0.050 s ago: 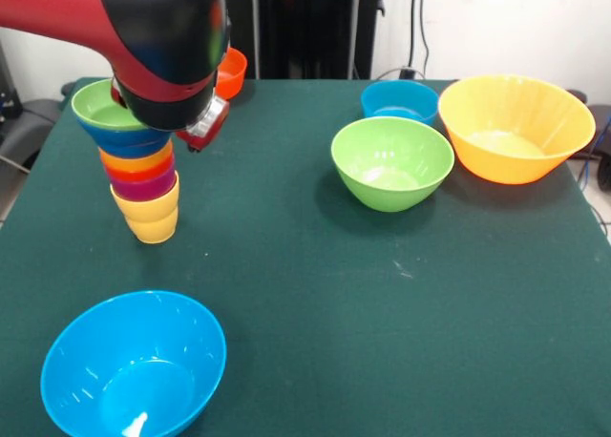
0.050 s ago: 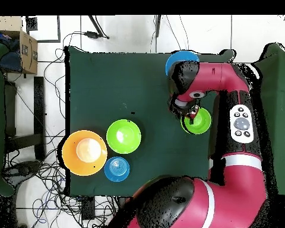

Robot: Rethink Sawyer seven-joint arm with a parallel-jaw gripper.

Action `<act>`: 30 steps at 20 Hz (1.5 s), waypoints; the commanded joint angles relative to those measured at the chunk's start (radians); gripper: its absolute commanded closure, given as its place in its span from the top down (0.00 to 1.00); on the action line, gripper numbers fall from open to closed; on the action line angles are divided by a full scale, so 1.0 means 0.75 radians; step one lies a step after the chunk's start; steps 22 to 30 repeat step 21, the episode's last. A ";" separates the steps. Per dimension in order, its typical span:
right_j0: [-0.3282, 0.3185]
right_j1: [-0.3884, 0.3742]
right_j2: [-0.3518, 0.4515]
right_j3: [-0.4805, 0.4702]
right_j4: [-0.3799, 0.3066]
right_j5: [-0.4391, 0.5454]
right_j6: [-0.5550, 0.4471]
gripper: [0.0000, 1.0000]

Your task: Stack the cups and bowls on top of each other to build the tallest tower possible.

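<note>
Nearest, at 7 o'clock on the green surface (image 1: 315,294): a light blue bowl (image 1: 134,363). Toward 10 o'clock: the tower (image 1: 141,165), yellow cup lowest, green bowl topmost. Directly over it, the pincer (image 1: 202,124), grip state impossible to tell. Farther, at 1 o'clock: green bowl (image 1: 391,162), orange-yellow bowl (image 1: 516,127), small blue bowl (image 1: 399,100).
</note>
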 commanded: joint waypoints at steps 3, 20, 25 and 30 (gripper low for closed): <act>0.057 -0.002 0.042 -0.094 -0.124 0.045 -0.370 1.00; 0.076 -0.083 0.004 -0.086 -0.104 0.141 -0.415 1.00; 0.077 -0.092 0.000 -0.075 -0.101 0.146 -0.413 1.00; 0.077 -0.092 0.000 -0.075 -0.101 0.146 -0.413 1.00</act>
